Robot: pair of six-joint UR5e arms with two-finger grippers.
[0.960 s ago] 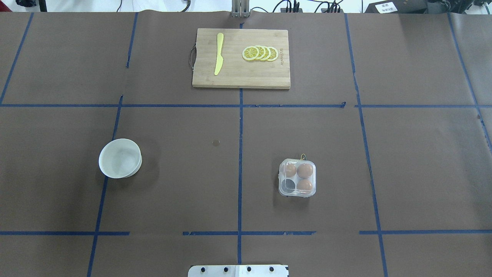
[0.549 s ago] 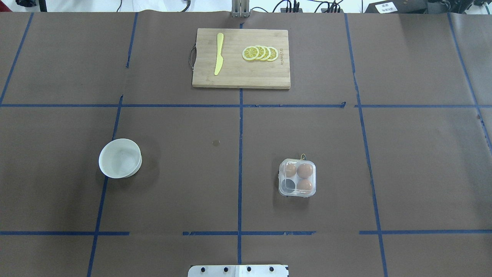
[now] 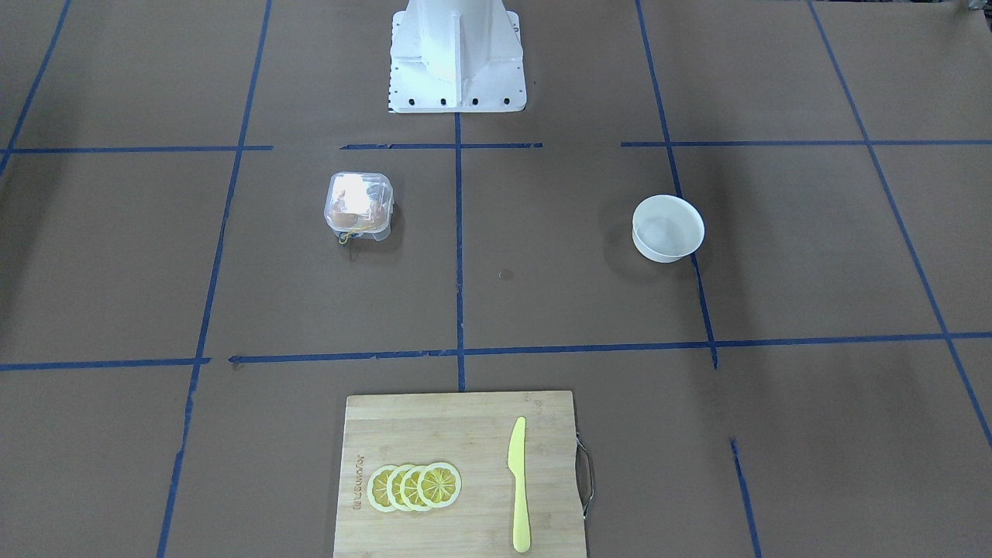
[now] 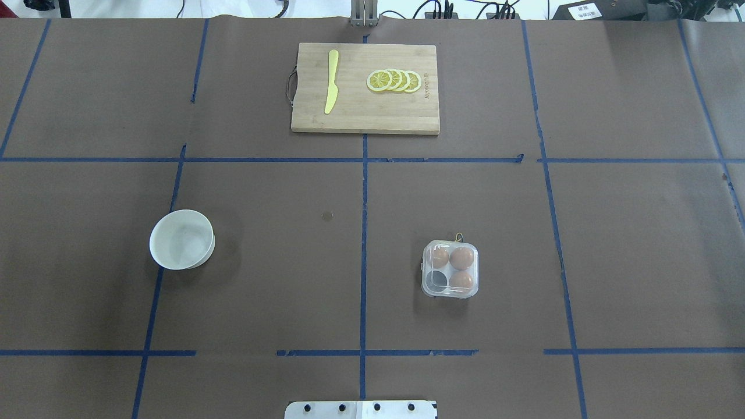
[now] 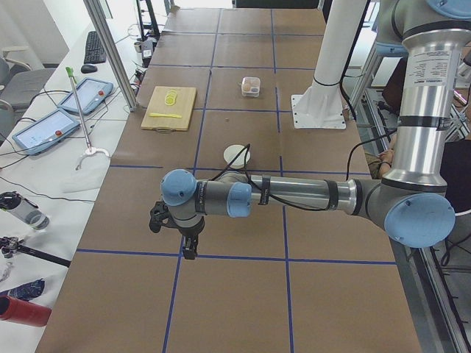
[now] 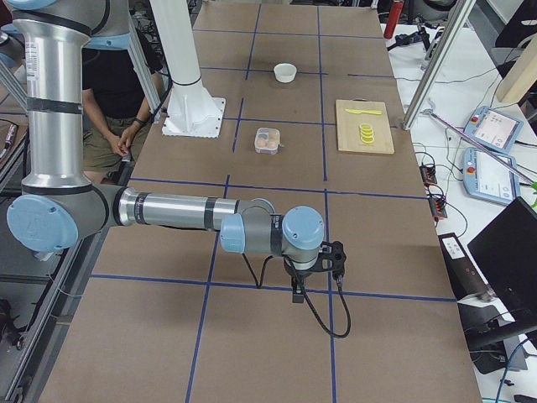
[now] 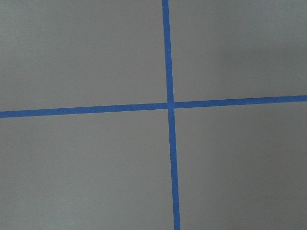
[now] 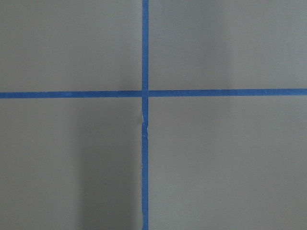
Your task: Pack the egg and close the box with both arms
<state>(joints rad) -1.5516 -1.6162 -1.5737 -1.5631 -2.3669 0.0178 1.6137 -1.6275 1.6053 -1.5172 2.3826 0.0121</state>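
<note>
The clear plastic box (image 4: 450, 269) stands on the table right of centre, and it also shows in the front view (image 3: 357, 203). Its lid looks down over the cells. It holds three orange-brown eggs: one egg (image 4: 461, 258) at the back right, one at the back left and one at the front right. The front left cell is empty. A yellow string sticks out at its far edge. My left gripper (image 5: 190, 246) and right gripper (image 6: 297, 292) hang over bare table at opposite table ends, far from the box. I cannot tell whether either is open or shut.
A white bowl (image 4: 181, 239) stands empty on the left. A wooden cutting board (image 4: 365, 119) at the far middle carries a yellow knife (image 4: 331, 81) and lemon slices (image 4: 394, 80). The white pedestal (image 3: 457, 54) stands at the robot's edge. Both wrist views show only brown table and blue tape.
</note>
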